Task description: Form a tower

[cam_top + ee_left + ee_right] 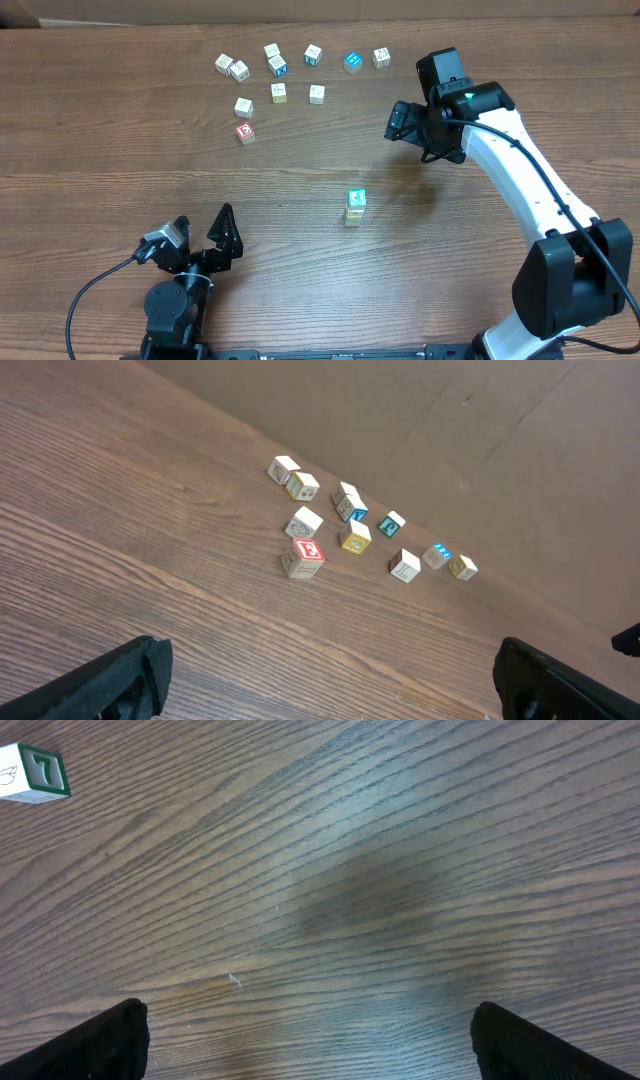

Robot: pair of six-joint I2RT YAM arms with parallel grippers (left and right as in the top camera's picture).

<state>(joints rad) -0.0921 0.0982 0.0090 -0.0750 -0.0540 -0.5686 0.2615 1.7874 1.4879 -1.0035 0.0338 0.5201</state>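
Observation:
The tower [355, 206] is a narrow stack of small letter cubes in the middle of the table, a teal-faced cube on top of a yellow one. It stands alone; neither gripper touches it. My right gripper [410, 135] hovers open to the back right of it, with only bare wood between its fingers [540, 1045]. Its wrist view also shows one white cube with a green-framed face [35, 773] in the top left corner. My left gripper [203, 222] is open near the front left edge, with nothing between its fingers [110, 682].
Several loose letter cubes [279, 67] lie scattered along the back of the table, among them a red one [245, 132] and a blue one [352, 62]. The left wrist view shows the same group, red cube [303, 557] nearest. A cable trails from the left gripper's wrist camera.

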